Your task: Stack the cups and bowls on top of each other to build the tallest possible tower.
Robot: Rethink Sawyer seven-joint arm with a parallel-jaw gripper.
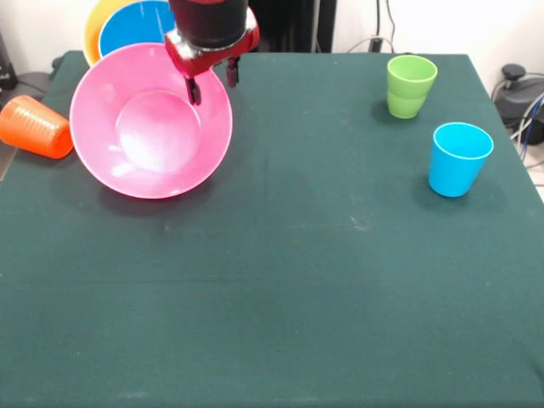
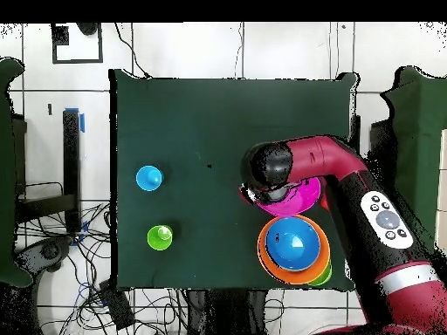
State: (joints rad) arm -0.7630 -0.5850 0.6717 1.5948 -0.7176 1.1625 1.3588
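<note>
My gripper (image 1: pixel 212 85) is open at the far rim of the large pink bowl (image 1: pixel 151 121), one finger inside and one outside. The bowl is tilted with its opening towards the camera. From overhead the pink bowl (image 2: pixel 293 200) shows partly under the arm. Behind it a blue bowl (image 1: pixel 136 27) sits nested in the large orange bowl (image 1: pixel 92 32); overhead this pile (image 2: pixel 292 243) has a lime green rim (image 2: pixel 322 276) under it. The orange cup (image 1: pixel 35 127) lies on its side at the table's left edge. The lime green cup (image 1: pixel 410 85) and light blue cup (image 1: pixel 459 158) stand upright.
The table (image 1: pixel 280 297) is covered with a dark green cloth. From overhead the light blue cup (image 2: pixel 149 179) and lime green cup (image 2: pixel 160 235) stand far from the bowls. Cables lie on the floor beyond the table's edges.
</note>
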